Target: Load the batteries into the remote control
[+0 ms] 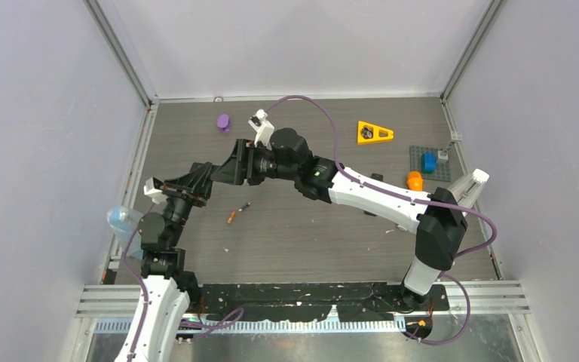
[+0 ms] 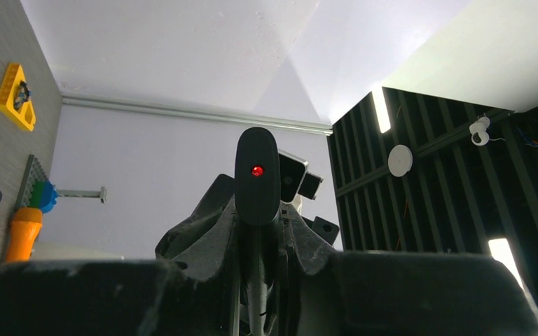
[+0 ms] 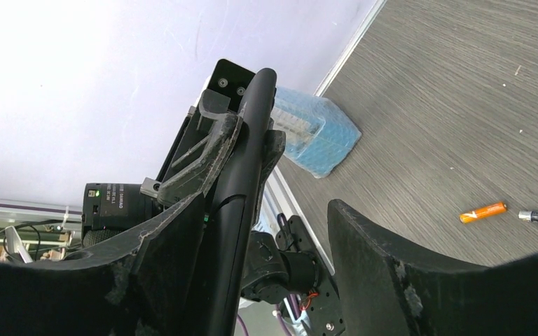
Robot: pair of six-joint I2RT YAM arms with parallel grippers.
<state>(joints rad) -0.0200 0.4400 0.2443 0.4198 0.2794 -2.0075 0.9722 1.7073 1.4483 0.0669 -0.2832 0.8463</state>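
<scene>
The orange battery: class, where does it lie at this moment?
In the top view, the orange battery lies on the table, left of centre, beside the dark battery.

Smooth black plastic remote [image 3: 242, 161]; matt grey wood-grain table [image 1: 309, 234].

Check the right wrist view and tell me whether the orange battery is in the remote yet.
No, the orange battery lies on the table, well apart from the remote.
</scene>
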